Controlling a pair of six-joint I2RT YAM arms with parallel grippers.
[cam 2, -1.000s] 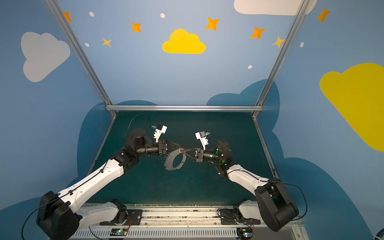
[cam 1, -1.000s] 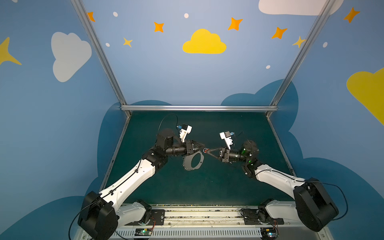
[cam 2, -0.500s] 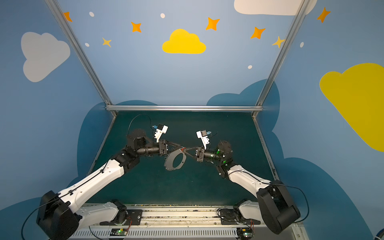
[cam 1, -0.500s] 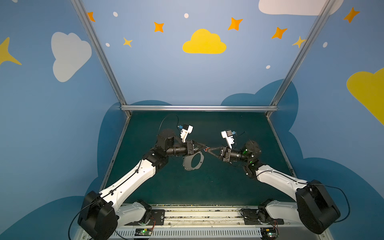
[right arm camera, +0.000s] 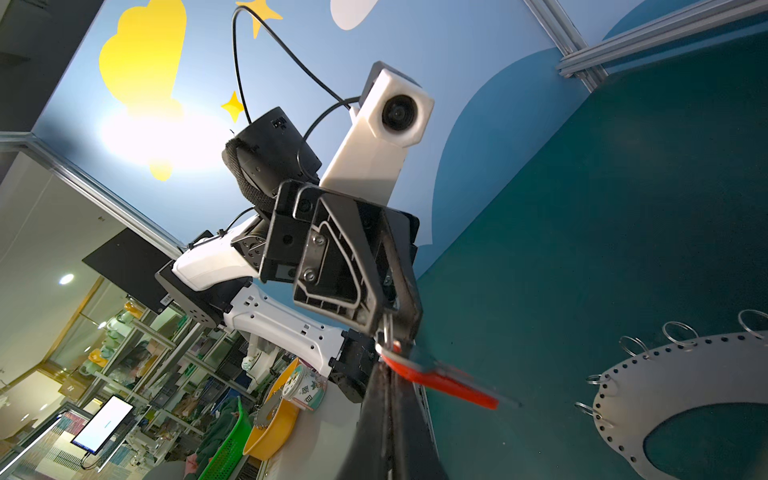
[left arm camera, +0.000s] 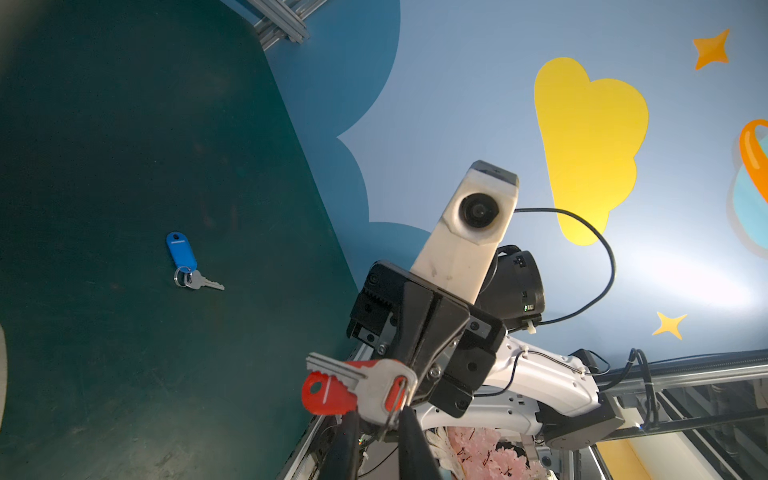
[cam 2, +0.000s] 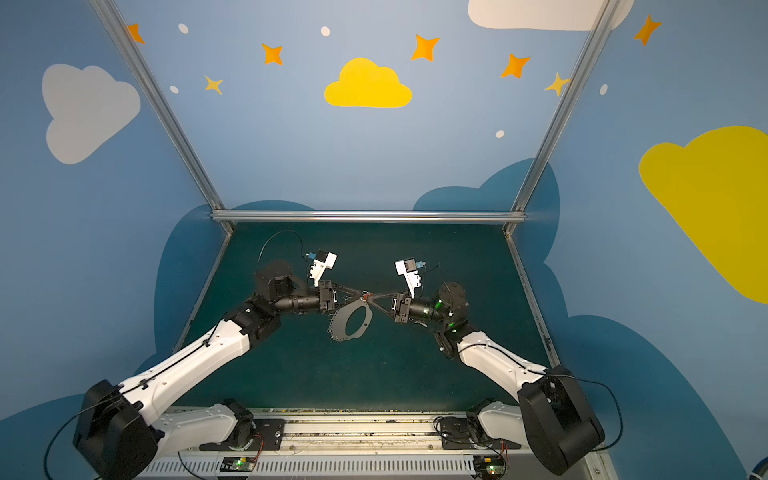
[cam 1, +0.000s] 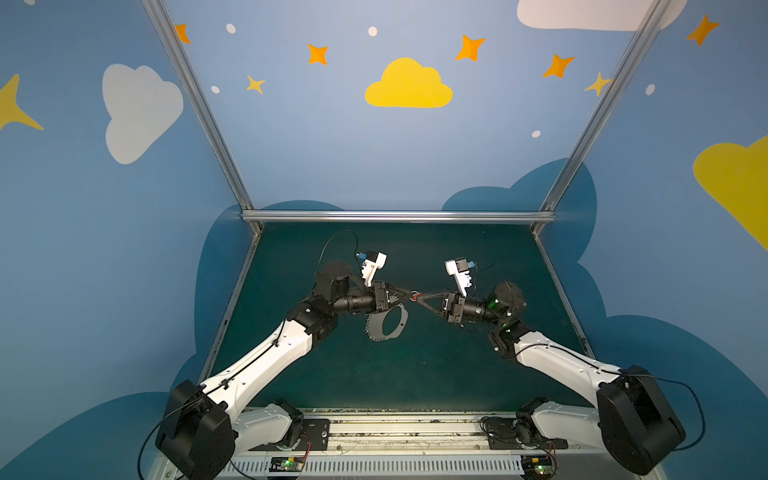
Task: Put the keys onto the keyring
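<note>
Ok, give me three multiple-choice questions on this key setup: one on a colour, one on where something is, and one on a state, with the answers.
1. What colour is the keyring? A) gold B) grey C) red
2. Where is the blue-tagged key? A) lying on the green mat B) hooked on the keyring C) clamped in a gripper
3. How is the right gripper? A) wide open B) shut on nothing C) shut on the red-tagged key

Answers:
1 B: the flat plate shows plain grey in the right wrist view.
2 A: it lies alone on the mat in the left wrist view.
3 C: its fingers are closed on that key, which is held off the mat.
</note>
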